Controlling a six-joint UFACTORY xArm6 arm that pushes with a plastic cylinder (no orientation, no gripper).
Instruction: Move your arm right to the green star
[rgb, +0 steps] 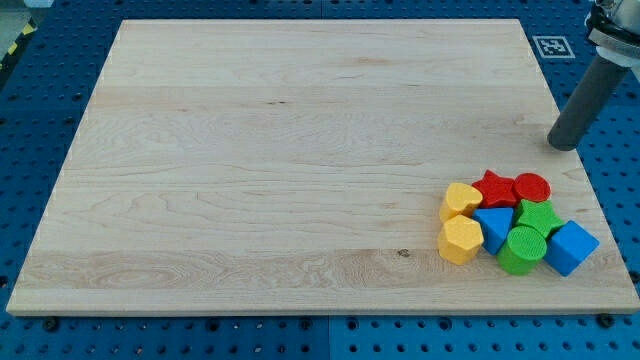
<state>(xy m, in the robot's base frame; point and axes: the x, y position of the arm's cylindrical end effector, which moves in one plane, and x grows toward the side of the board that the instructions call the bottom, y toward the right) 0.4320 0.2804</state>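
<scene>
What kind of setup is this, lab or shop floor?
Probably a robotics lab bench. A wooden board lies on a blue perforated table, with a printed marker tag at its corner. My tip stands near the view's right edge, above the cluster of coloured blocks, including the green star.

On the wooden worktop (250, 150), my tip (563, 146) rests near the view's right edge, apart from the block cluster below it. The green star (538, 215) sits there, touching the red cylinder (531, 187), blue triangle (492, 226) and green cylinder (524, 248).
</scene>
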